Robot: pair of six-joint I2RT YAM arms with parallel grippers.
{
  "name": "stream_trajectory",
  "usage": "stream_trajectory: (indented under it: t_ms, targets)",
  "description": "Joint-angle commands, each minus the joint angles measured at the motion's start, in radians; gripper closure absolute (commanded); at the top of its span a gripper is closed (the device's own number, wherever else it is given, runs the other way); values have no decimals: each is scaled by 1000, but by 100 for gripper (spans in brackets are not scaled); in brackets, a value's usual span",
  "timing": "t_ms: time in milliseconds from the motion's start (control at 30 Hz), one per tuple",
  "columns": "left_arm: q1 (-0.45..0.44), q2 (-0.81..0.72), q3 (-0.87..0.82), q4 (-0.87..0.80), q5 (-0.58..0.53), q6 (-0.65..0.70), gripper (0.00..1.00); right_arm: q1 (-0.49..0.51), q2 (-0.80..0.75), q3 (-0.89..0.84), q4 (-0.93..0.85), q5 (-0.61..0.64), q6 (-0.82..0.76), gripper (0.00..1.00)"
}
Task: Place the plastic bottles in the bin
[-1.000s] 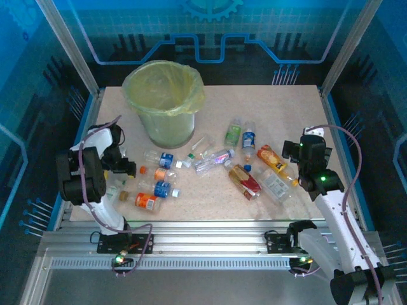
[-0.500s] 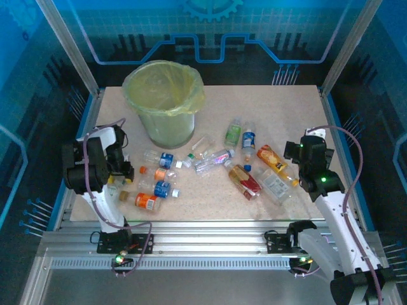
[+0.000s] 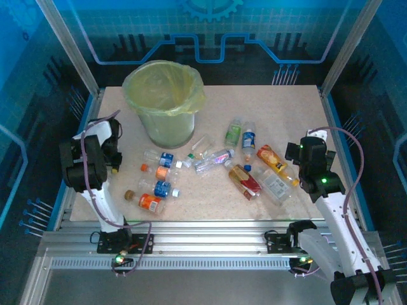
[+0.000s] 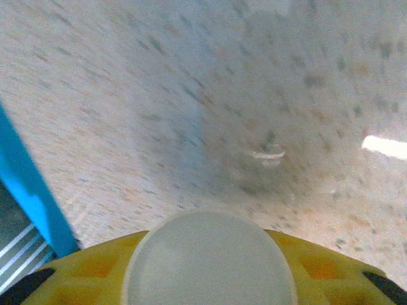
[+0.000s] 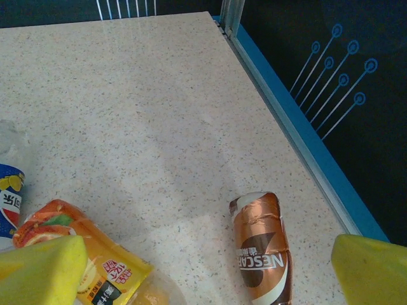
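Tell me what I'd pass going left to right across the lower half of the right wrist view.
Blue-labelled bottle at the left edge → orange-labelled bottle → brown Nescafe bottle → blue table-edge rail.

Top camera looks down over the whole table [image 3: 280, 108]; the left wrist camera faces it closely, the right one looks across it at a slant.

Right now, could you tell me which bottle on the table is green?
The green bottle lying farthest back in the scatter, right of the bin, beside a blue-labelled bottle; no other is green.
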Motion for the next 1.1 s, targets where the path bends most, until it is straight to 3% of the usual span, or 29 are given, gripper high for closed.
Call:
stream_trajectory:
  t_ms: [0,367,633,800,967,1067]
  targets:
    - [6,-49,75,3,-94,-27,85,12,-4,33,-17,1,23,0]
    - [3,-284,209,0,-150,-104,97,13,-14,29,5,-58,46,0]
    - [-54,-510,287,35,-95,-192,100,15,3,38,7,-85,69,0]
    - [-104,-636,332,165,126,-267,100,15,-17,35,8,-90,79,0]
    - [-127,-714,317,453,451,-390,100,16,-34,34,2,-113,87,0]
    - [-174,-691,322,630,534,-426,100,16,-41,34,-4,-129,94,0]
